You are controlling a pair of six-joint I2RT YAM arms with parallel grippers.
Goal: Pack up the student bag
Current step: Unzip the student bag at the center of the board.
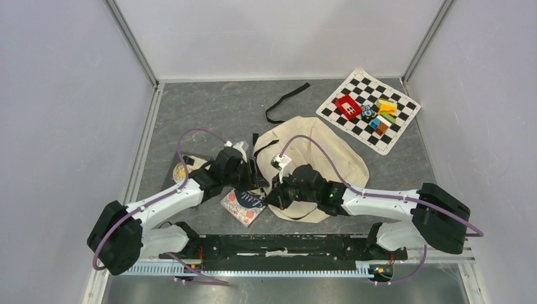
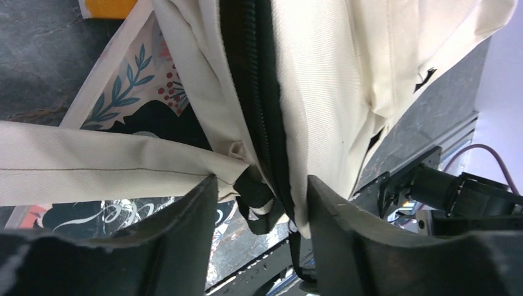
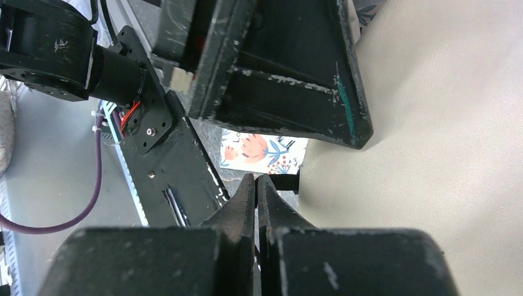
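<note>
**Operator:** How far along am I with the packing?

**Spotter:** Early, I'd judge. The student bag (image 1: 329, 158) lies slumped in the middle of the table (image 1: 215, 107), and a floral book (image 1: 244, 208) sits outside it, at its near left edge with one corner tucked under the canvas. Nothing shows that you've put anything inside.

**Operator:** What's in the bag, then?

**Spotter:** I can't tell. No view looks into it, and I can't see whether the mouth is open. Your left wrist camera shows the black zipper (image 2: 256, 92) running along the cream cloth.

**Operator:** And my hands?

**Spotter:** Your left gripper (image 2: 262, 216) stands wide, its jaws straddling that zipper seam and pinching nothing. Your right gripper (image 3: 256, 188) is pressed tight together by the bag's near edge, with the bag's black strap end between the tips.

**Operator:** Anything else to load?

**Spotter:** A pale flat thing (image 1: 182, 170) lies half hidden behind your left arm. The coloured blocks (image 1: 380, 114) sit on a checkered mat (image 1: 354, 82), well apart at the far right.
</note>
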